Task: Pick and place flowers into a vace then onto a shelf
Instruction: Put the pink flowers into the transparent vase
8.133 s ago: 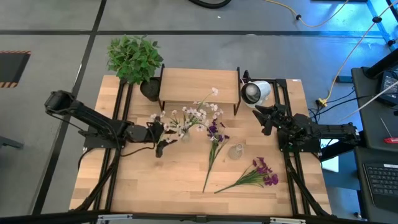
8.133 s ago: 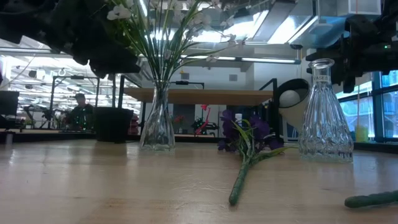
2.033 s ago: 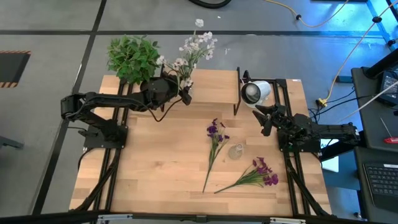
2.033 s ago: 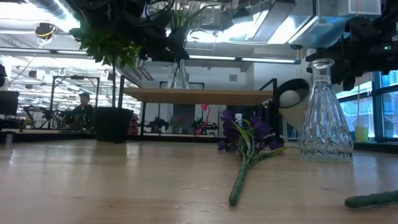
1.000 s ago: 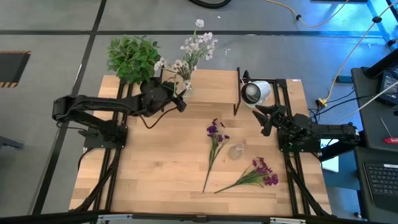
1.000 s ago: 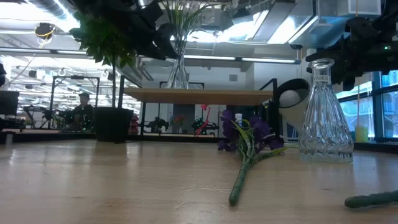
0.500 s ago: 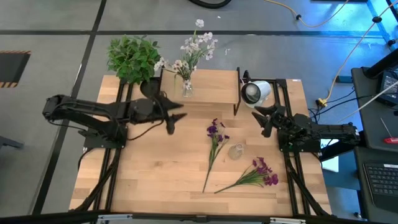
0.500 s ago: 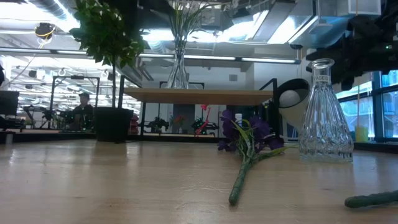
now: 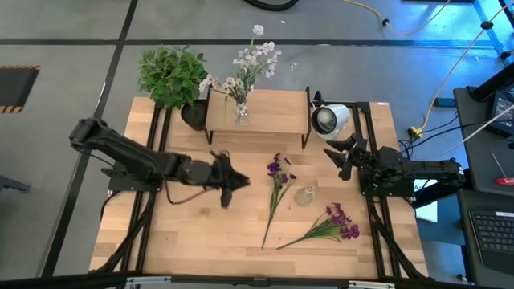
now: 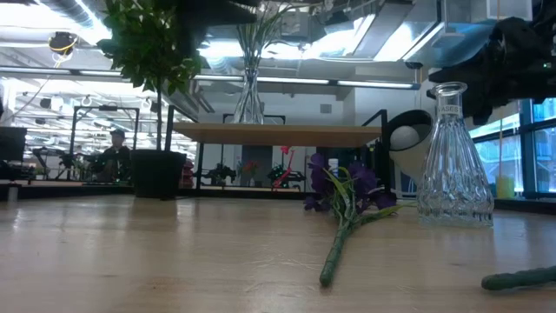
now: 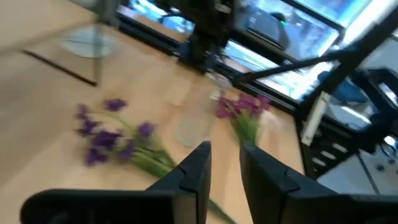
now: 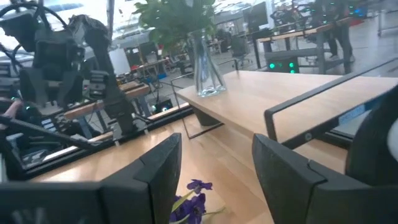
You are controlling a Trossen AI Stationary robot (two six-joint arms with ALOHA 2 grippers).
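A glass vase [image 9: 241, 115] of white-pink flowers [image 9: 245, 68] stood on the shelf [image 9: 273, 110], near its left half at about 12 o'clock on the table [image 9: 201, 233]. No brand, label or writing could be read anywhere.

The left gripper [image 9: 234, 183] hovered over the table's middle, at about 9 o'clock from the nearest purple stem [image 9: 277, 189], holding nothing; in the left wrist view its fingers [image 11: 194, 171] stood close together with only a narrow gap.

A second, empty vase [image 9: 304, 195] stood just right of that stem, and a purple bunch [image 9: 328, 225] lay at about 4 o'clock on the table. In the low view the stem [image 10: 343, 217] lay flat between the shelf and the empty vase [image 10: 453, 161].

The right gripper [image 9: 336, 154] waited at the table's 3 o'clock edge, below a white lamp-like object [image 9: 329, 119], its fingers [image 12: 155, 171] about half open and empty.

A potted plant [image 9: 173, 75] sat at the 11 o'clock corner.
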